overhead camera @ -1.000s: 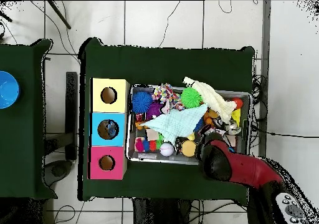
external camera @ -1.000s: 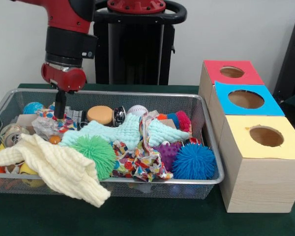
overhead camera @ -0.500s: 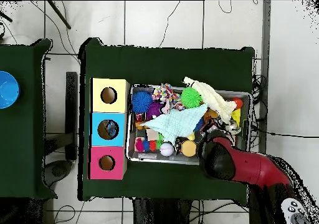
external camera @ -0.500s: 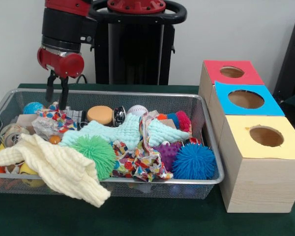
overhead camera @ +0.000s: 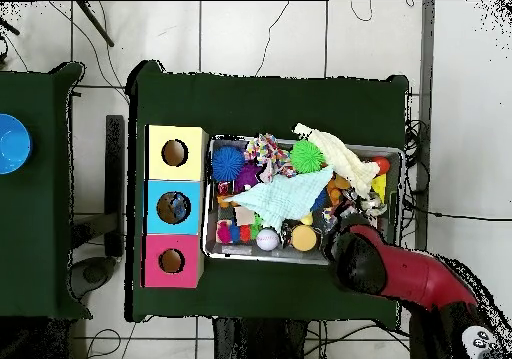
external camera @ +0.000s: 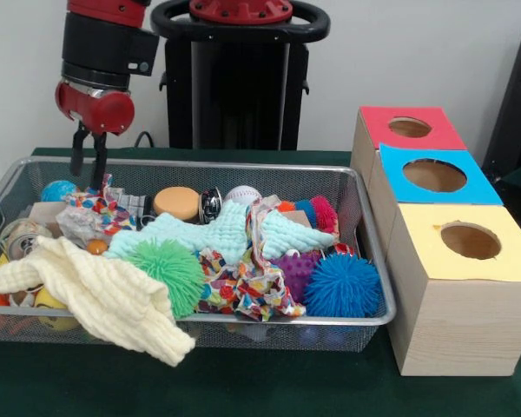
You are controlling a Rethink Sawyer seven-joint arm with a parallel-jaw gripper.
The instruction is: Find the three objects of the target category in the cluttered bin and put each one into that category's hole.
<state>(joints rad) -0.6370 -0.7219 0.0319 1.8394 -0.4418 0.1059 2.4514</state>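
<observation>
The gripper (external camera: 87, 169) is hanging released, its 2 thin black fingers (external camera: 75, 156) parted and grasping nothing, just above a crumpled multicoloured cloth (external camera: 100, 208) at the far left of the wire-mesh bin (external camera: 347, 187). 3 wooden boxes with round holes are standing beside it: red (external camera: 408, 128), blue (external camera: 434, 175), yellow (external camera: 469, 241).

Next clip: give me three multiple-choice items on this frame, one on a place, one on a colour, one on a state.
1. Where does the gripper hang?
A. over the yellow box
B. above the bin's end farthest from the boxes
C. under the table

2. What colour is the top of the middle box?
A. blue
B. green
C. white

3. What do the fingers hold?
A. a spiky ball
B. nothing
C. the cream cloth

B: it hangs over the multicoloured cloth at that end. A: it sits between red and yellow tops. B: the fingers are apart and bare.
</observation>
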